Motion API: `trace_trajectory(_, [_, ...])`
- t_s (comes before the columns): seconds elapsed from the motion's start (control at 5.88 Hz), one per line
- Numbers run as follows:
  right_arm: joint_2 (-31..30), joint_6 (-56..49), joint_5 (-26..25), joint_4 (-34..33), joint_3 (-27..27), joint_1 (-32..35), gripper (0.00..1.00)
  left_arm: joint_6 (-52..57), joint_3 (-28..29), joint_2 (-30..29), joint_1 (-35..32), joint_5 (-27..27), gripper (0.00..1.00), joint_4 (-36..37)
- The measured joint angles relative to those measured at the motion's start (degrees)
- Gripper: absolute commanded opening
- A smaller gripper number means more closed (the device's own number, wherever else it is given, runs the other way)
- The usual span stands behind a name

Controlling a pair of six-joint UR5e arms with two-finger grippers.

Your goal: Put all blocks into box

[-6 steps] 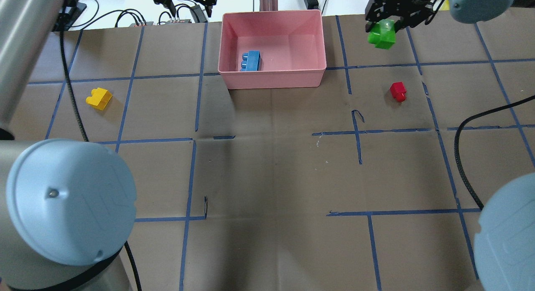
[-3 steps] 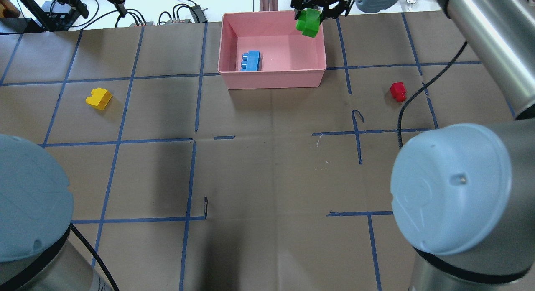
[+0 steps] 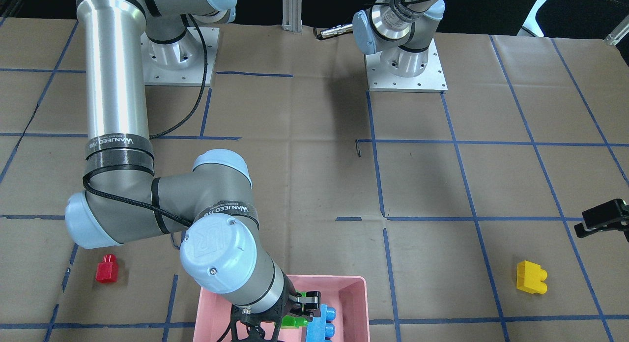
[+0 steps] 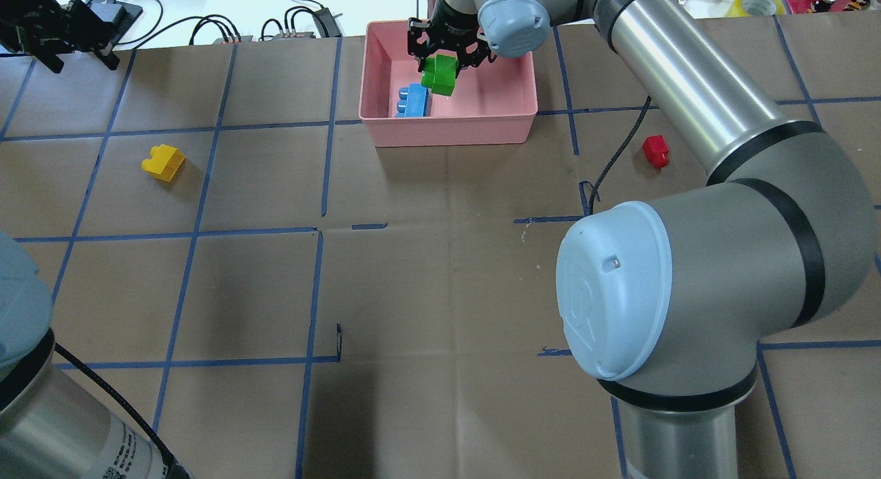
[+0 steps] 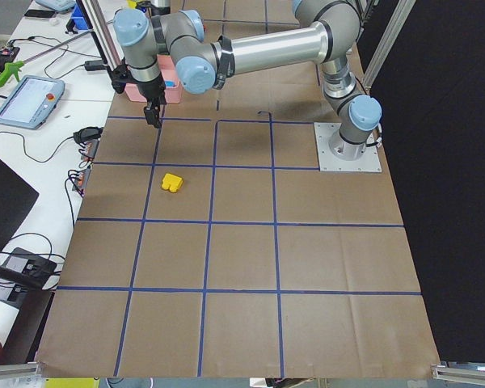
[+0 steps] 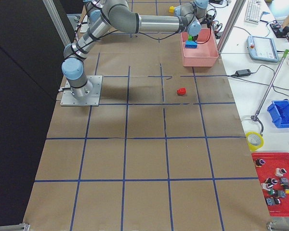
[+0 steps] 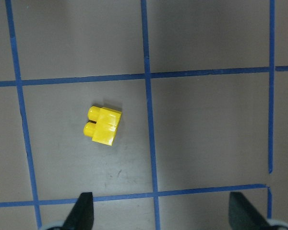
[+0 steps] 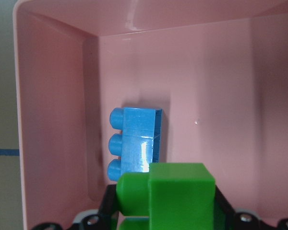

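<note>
My right gripper (image 4: 446,52) is shut on the green two-stud brick (image 4: 440,74) and holds it inside the rim of the pink box (image 4: 447,131), just right of the blue brick (image 4: 413,100) lying on the box floor. The right wrist view shows the green brick (image 8: 173,191) close above the blue brick (image 8: 134,143). The yellow brick (image 4: 163,162) lies on the table at the left. The red brick (image 4: 655,151) lies at the right. My left gripper (image 4: 62,35) is open and empty at the far left edge, with the yellow brick (image 7: 103,125) below it, ahead of its fingertips.
Cables and small devices (image 4: 303,21) lie beyond the table's far edge, left of the box. The right arm's elbow (image 4: 619,286) hangs large over the right half of the table. Blue tape lines grid the brown tabletop.
My right gripper has carried the green brick left from the box's far right corner and lowered it beside the blue brick. My left gripper has moved left along the far edge.
</note>
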Motion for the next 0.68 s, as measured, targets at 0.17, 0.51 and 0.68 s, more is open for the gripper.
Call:
trace_trajectory(0.17, [0.7,0.0,-1.2,-0.9,-0.5,0.2,0.99,4.1,-0.5,-2.2,2.7,-0.1,0.98,1.9])
trace_trajectory(0.51, [1.0,0.0,-4.3,-5.8,-1.0,0.2,1.0,5.1,-1.2,-8.0,3.7,0.2,0.98,8.2])
trace_trajectory(0.68, [0.9,0.0,-4.7,-6.6,-1.0,0.2,1.0,5.2,-1.6,-10.3,2.6,0.4,0.98,10.1])
